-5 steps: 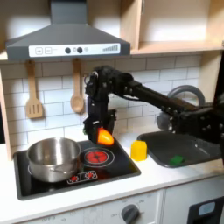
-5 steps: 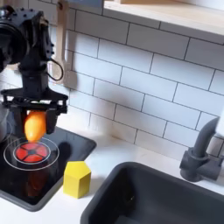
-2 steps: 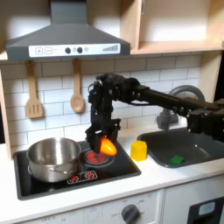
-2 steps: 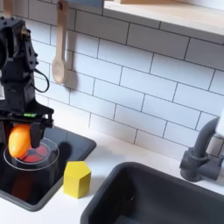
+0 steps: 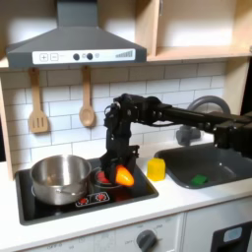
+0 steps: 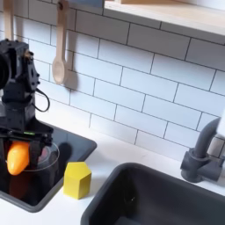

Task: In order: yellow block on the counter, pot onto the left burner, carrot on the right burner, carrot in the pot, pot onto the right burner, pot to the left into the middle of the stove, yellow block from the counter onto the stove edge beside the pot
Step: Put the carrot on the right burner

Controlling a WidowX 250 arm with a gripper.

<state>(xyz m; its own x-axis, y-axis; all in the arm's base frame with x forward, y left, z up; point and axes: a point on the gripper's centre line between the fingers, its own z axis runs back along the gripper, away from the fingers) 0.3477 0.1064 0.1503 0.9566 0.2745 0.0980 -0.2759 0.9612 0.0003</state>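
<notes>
Gripper (image 5: pixel 122 173) was low over the stove (image 5: pixel 138 189), jaws pinching the carrot (image 5: pixel 125 176). From my feed in the first exterior view the carrot hung over the red burner (image 5: pixel 104 177) on the first exterior view's right half of the cooktop; I couldn't tell whether it touched the glass. In the second exterior view I saw the gripper (image 6: pixel 19 156) with the carrot (image 6: pixel 18 159) clamped between its fingers (image 6: pixel 39 149), just above the stove (image 6: pixel 53 180).

Pot (image 5: pixel 59 177) sat on the other burner, at the first exterior view's left, near the carrot but apart from it. I couldn't see into the pot well enough to read its contents.

Block (image 5: pixel 157 168) stood on the counter (image 5: pixel 187 200) just off the stove's edge at the first exterior view's right, between the stove and the sink (image 5: pixel 205 167). Second exterior view showed the block (image 6: pixel 77 179) upright on the counter (image 6: pixel 105 156), beside the stove corner, with the sink (image 6: pixel 158 202) on the second exterior view's right. A small green piece (image 5: pixel 199 179) lay in the sink.
</notes>
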